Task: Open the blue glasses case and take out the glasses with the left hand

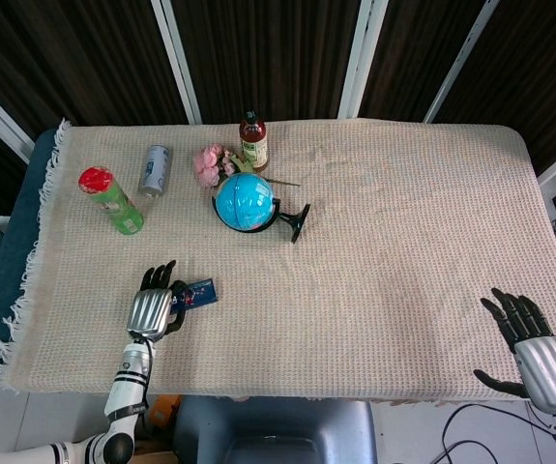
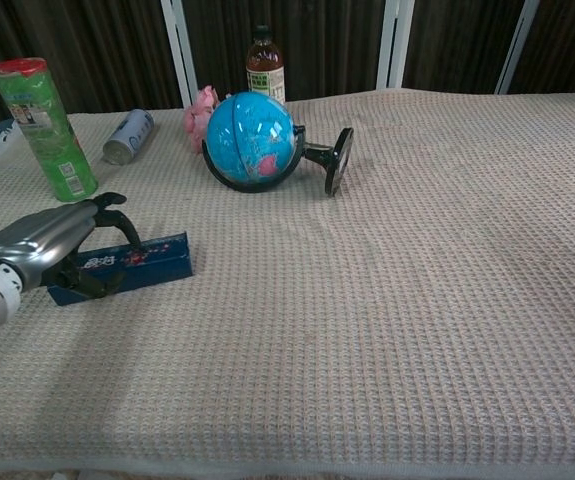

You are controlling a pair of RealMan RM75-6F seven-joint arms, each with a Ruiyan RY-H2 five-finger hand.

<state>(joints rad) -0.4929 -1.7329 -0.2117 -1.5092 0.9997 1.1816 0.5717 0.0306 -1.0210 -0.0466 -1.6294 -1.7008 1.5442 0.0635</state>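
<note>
Left hand (image 2: 62, 245) lies over the near end of the blue glasses case (image 2: 132, 262) at the lower left of the chest view, dark fingers (image 2: 110, 210) arched over the top and what looks like the thumb hooked against the front face. It is touching the case, but I cannot tell from either view whether it truly grips it or only rests on it. In the head view the same hand (image 1: 152, 305) covers the left end of the case (image 1: 198, 291), low and left of centre in the frame.

The case lies flat on the woven tablecloth (image 2: 397, 300) with its lid shut — so the opening step is the one in hand, and no glasses show yet. My reading is that the next move calls for the fingertips to find the lid seam and lift while the base stays pinned.

Right hand (image 1: 532, 348) sits at the lower right corner of the head view, fingers spread and holding nothing; the chest view does not show it.

Hard to make out: the lid seam and any hinge or clasp, and the part of the case under the palm. The left forearm is cut off by the left frame edge in the chest view.
</note>
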